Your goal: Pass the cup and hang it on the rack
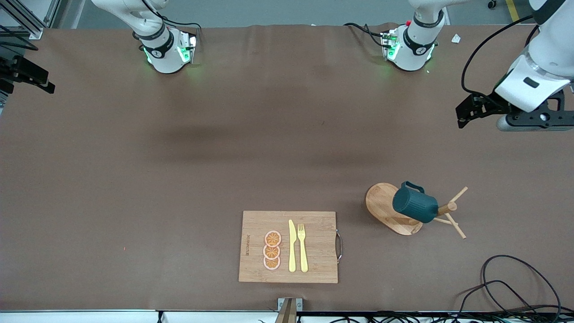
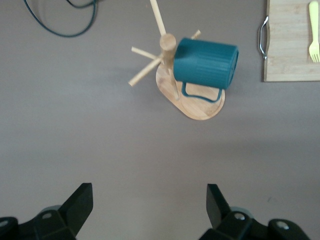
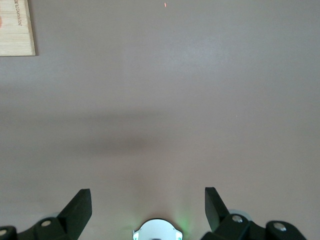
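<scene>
The cup [image 1: 415, 204] is covering part of the rack [image 1: 386, 207], hiding the peg it is hanging on and much of the central post. The right gripper [image 3: 148, 207] is sitting out of the front view, only its fingertips showing. Lettering on the cutting board [image 1: 289, 246] is reading too small.

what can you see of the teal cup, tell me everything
The cup is a small dark teal mug with a ribbed outer wall and a thin loop handle of the same colour. It hangs tipped on its side from the rack, a light wooden mug tree with an oval base, a post and thin pegs. It hangs above the base, its body against the post. Its inside does not show. No gripper touches it. It is toward the left arm's end of the table.
</scene>
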`<state>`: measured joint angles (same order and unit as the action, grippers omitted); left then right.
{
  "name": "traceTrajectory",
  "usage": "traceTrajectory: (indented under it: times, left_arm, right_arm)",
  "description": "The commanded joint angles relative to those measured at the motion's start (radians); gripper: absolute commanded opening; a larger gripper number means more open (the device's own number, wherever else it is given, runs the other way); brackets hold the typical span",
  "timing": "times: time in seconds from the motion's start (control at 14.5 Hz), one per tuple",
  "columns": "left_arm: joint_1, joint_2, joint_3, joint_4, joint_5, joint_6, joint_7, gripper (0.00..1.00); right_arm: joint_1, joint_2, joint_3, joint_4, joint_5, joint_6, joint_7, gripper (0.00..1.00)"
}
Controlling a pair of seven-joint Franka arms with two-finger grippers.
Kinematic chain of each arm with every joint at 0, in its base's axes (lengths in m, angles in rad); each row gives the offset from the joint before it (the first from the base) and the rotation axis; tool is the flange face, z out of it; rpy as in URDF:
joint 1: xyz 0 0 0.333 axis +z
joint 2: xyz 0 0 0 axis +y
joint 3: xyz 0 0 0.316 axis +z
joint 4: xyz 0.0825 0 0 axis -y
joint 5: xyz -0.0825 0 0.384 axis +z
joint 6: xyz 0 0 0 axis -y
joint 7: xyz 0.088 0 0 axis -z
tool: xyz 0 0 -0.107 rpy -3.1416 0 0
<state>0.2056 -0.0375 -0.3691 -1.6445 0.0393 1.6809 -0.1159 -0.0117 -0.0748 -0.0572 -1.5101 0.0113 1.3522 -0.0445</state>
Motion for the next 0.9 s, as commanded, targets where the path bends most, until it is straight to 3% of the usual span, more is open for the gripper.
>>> traceTrajectory:
  times: [0.0, 0.14, 0.34, 0.41, 0.83]
  left_arm:
    - [0.017, 0.014, 0.013, 0.081, -0.006, -0.038, 0.032, 1.0]
    - [-0.015, 0.031, 0.041, 0.129, -0.001, -0.076, 0.03, 1.0]
    - [-0.181, 0.076, 0.243, 0.204, -0.001, -0.125, 0.03, 1.0]
    - [-0.204, 0.089, 0.277, 0.222, -0.004, -0.145, 0.03, 1.0]
    - [-0.238, 0.094, 0.331, 0.239, -0.006, -0.145, 0.03, 1.0]
  right_arm:
    - [-0.019, -0.026, 0.013, -0.024, -0.01, 0.001, -0.014, 1.0]
    - [-0.019, -0.026, 0.013, -0.024, -0.008, -0.001, -0.014, 1.0]
    - [-0.019, -0.026, 0.013, -0.024, -0.008, 0.001, -0.014, 1.0]
    - [-0.019, -0.026, 0.013, -0.024, -0.008, 0.001, -0.014, 1.0]
    - [-0.019, -0.026, 0.011, -0.024, -0.008, -0.002, -0.014, 1.0]
